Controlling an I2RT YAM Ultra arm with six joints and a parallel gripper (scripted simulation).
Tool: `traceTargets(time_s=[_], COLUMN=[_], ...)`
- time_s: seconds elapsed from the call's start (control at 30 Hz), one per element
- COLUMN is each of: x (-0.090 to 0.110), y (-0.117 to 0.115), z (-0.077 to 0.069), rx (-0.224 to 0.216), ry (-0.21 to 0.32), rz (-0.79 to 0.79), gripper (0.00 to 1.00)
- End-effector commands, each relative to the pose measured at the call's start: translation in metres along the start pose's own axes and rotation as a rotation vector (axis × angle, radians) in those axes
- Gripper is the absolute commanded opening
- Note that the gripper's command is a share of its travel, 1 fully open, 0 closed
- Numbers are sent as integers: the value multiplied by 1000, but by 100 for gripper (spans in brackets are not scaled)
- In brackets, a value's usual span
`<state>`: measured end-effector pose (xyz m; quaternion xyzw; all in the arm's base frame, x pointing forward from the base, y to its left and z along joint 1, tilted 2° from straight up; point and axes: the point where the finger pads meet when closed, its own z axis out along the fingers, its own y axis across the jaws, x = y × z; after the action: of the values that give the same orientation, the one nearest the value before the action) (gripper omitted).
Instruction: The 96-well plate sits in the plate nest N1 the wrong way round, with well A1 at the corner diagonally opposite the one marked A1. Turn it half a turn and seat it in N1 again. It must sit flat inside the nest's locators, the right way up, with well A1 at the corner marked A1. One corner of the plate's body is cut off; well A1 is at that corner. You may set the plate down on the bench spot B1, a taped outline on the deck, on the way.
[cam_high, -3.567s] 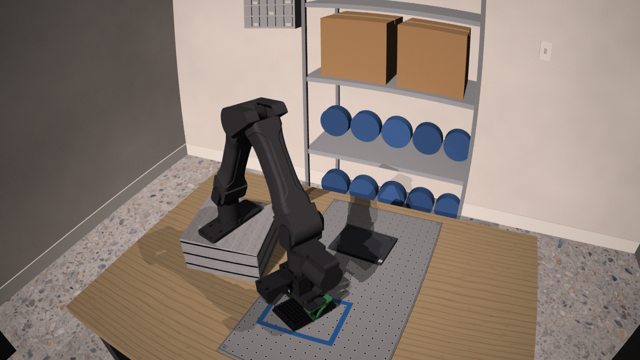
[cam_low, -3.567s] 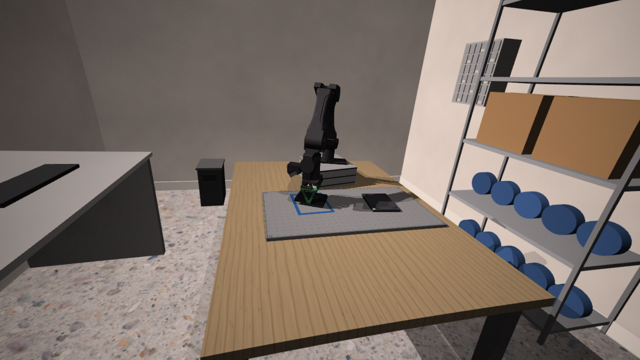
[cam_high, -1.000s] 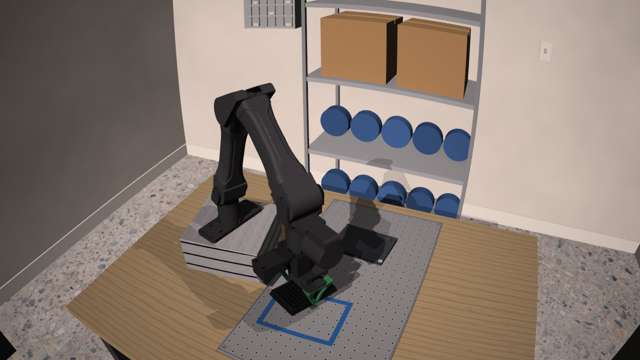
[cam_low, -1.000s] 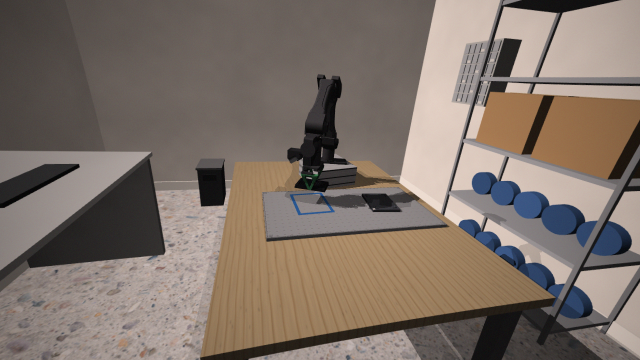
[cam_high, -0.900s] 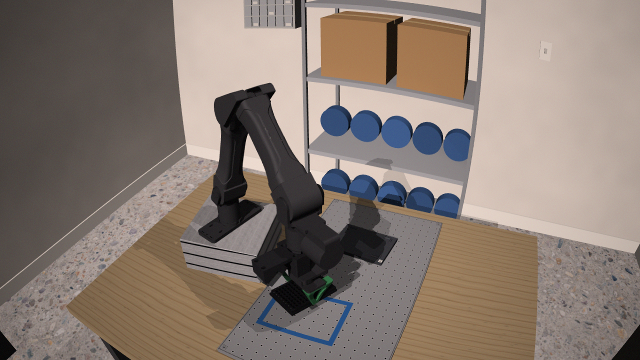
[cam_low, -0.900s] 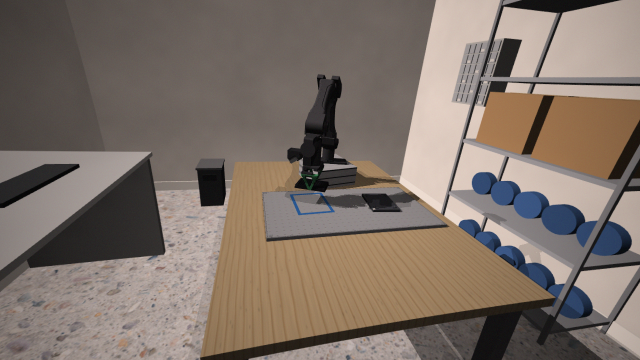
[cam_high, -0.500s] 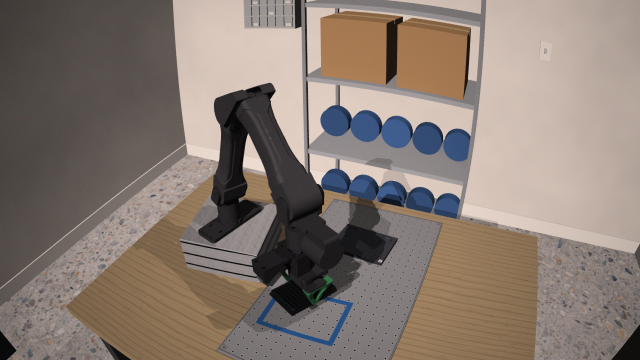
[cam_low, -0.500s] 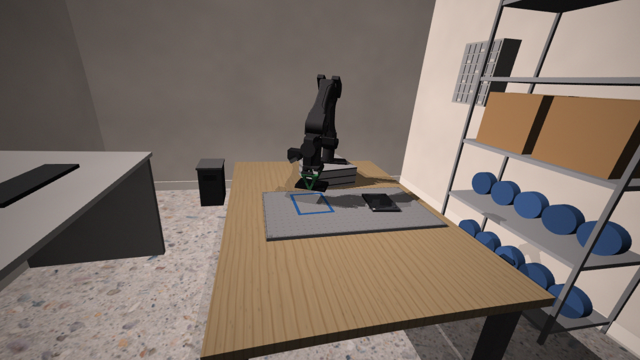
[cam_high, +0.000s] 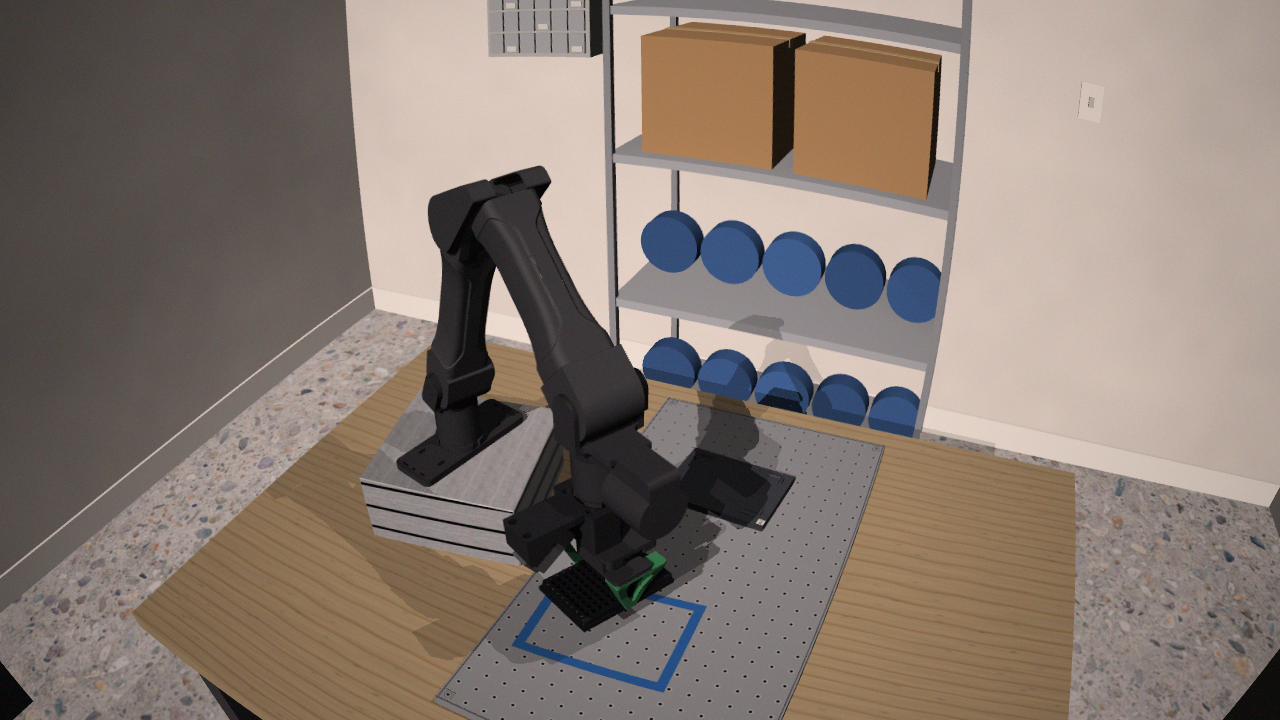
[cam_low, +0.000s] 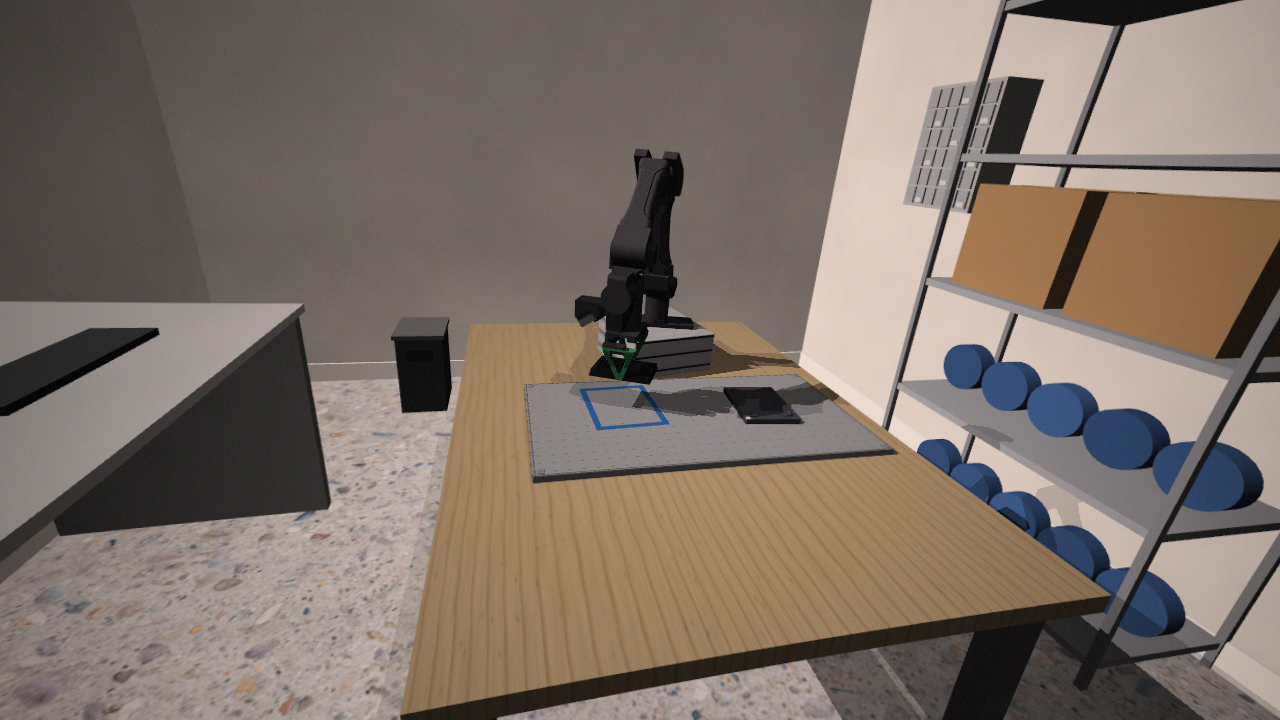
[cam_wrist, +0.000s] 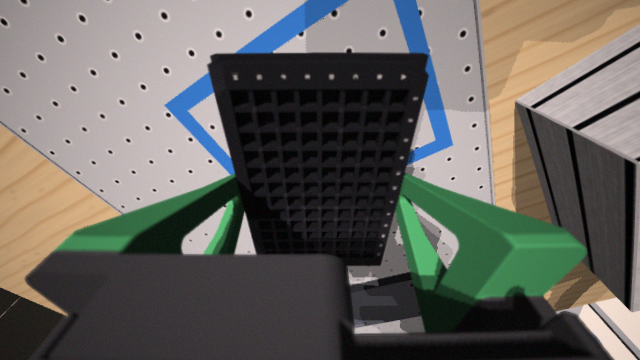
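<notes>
The black 96-well plate (cam_wrist: 320, 155) is held wells up between my green fingers. My gripper (cam_wrist: 319, 180) is shut on its long sides, about midway along them. The plate (cam_high: 586, 591) hangs just above the grey deck over the near-base edge of the blue taped outline B1 (cam_high: 610, 641). It is turned at an angle to the outline. The black nest N1 (cam_high: 738, 490) lies empty on the deck to the right of the arm; it also shows in the exterior view (cam_low: 761, 403). I cannot make out the plate's cut corner.
The arm's layered grey base block (cam_high: 465, 488) stands close to the left of the plate and shows in the wrist view (cam_wrist: 585, 160). A shelf rack with brown boxes (cam_high: 787, 98) and blue discs stands behind the table.
</notes>
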<state>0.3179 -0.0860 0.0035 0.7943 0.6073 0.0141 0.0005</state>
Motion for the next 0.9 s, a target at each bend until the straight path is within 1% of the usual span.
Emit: traceTargets(time_s=[0.0,0.1,0.13,0.2,0.7,0.77,0.87], x=[0,0,3,3,50,50,60], y=[4,4,2,2,-14,-14,-18], z=[-5,-5,-6,-6,-7,-7,-8], rx=[-19,-19,-19,-19,-18,-18,-18], ry=[-1,-1,-1,-1,-4,-4,-5], rz=[-1,-1,-34,-34,-534,-534,-634], gripper=[0,0,0,0,0,0,0])
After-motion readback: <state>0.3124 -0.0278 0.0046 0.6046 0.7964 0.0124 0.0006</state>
